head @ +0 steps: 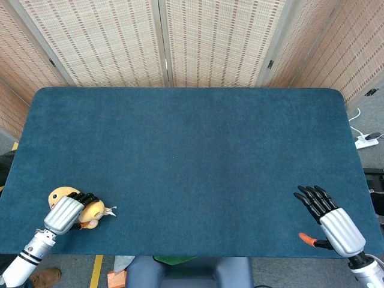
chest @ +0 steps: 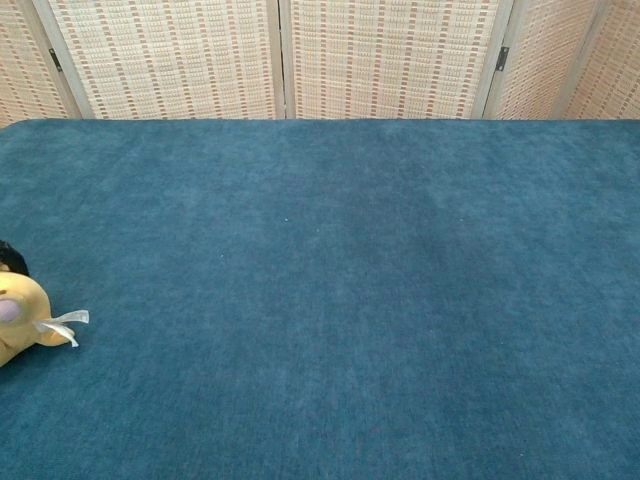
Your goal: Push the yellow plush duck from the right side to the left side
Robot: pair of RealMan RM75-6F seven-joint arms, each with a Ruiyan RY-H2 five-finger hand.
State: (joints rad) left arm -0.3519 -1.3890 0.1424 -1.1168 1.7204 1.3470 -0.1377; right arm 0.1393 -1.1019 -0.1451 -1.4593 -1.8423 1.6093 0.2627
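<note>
The yellow plush duck lies at the far left of the blue table, close to the front edge. My left hand is cupped over it, dark fingers curled across its body. In the chest view only part of the duck shows at the left border, its white tag pointing right, with a dark bit of my left hand's fingertips above it. My right hand hovers over the front right corner, fingers spread and holding nothing. It is outside the chest view.
Woven folding screens stand behind the table's far edge. A white power strip lies on the floor past the right edge. The duck is near the table's left front corner.
</note>
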